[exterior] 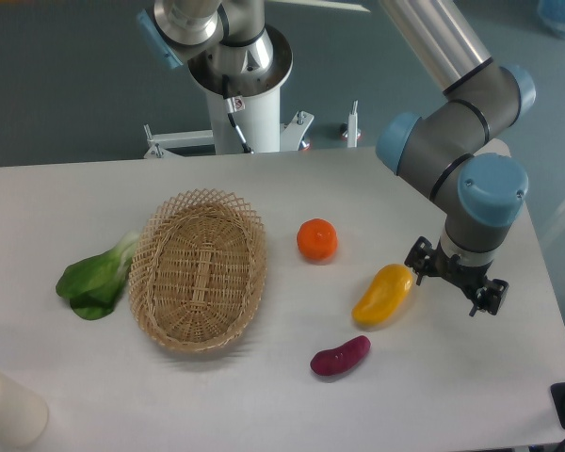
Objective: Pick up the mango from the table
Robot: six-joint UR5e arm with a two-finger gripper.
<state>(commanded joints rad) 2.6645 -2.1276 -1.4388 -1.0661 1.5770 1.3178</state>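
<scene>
the smooth, curved yellow mango point(383, 295) lies on the matte white table point(471, 395) right of its middle, orange-tipped end just beside the black gripper point(455, 282), whose fingers' spacing i cannot tell. a round orange point(317, 239), glossy purple vegetable point(340, 357), oval woven wicker basket point(199, 268) and leafy bok choy point(97, 279) lie leftward.
</scene>
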